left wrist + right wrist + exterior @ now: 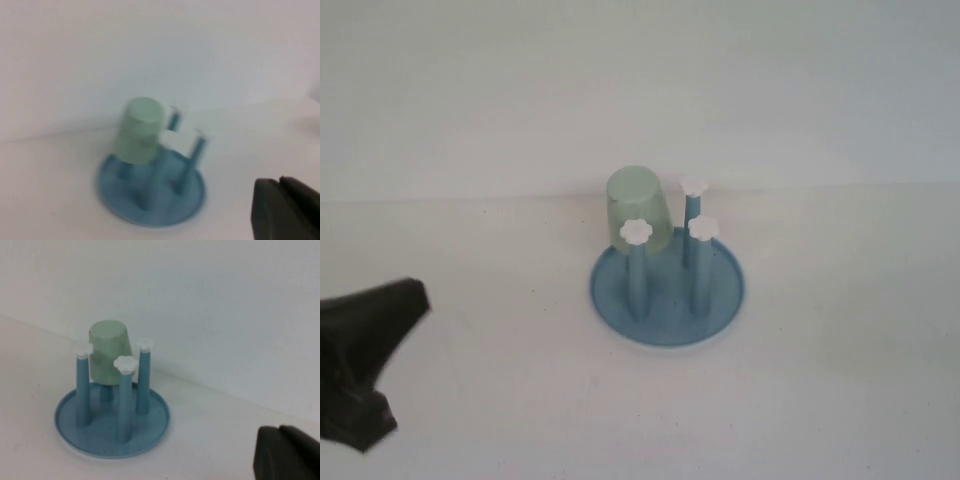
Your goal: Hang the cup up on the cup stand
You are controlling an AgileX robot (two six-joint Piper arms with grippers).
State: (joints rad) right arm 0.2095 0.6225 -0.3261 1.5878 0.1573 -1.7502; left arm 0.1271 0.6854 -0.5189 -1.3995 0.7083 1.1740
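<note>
The left gripper [365, 375] is held high above the table's left side, well apart from the stand [667, 290], its jaws pressed together on nothing. At centre, the cup [639, 210] hangs upside down over the stand's back-left peg, its closed bottom uppermost and its open rim dropped down around the post; it leans slightly off upright. By the look of it the task's main step is done: the cup is on the stand and no claw touches it. What seems left, if anything, is only for the arms to stay clear.

The cup is a plain, pale mint-green tumbler with no handle, tapering gently toward its upturned base, smooth and slightly translucent. Three other blue pegs stand bare beside it, each capped by a small white flower [636, 231], rising from a round blue dish on the white table [470, 260].

In the left wrist view the cup [140, 131] and stand [150, 187] show blurred, the gripper [285, 210] dark in the corner. The right gripper [287, 452] is out of the high view; its wrist view shows its dark tip, closed and empty, well away from the cup [107, 352] and stand [112, 422].
</note>
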